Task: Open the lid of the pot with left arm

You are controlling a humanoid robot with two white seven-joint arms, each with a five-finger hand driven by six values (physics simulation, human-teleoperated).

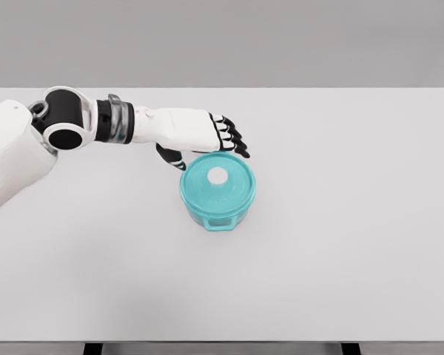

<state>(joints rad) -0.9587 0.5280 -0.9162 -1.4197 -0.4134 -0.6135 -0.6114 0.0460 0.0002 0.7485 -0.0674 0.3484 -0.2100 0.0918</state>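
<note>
For a clean lift, the left hand (207, 137) should be brought forward and down until the white knob (217, 176) at the lid's centre sits between thumb and fingers, then closed and raised straight up. The teal pot (217, 211), lid (233, 185) on, stands just below frame centre on the white table (355, 222). The hand is seen at the pot's upper-left rim, fingers loosely spread and holding nothing, fingertips (240, 150) over the lid's far edge; contact cannot be judged.
</note>
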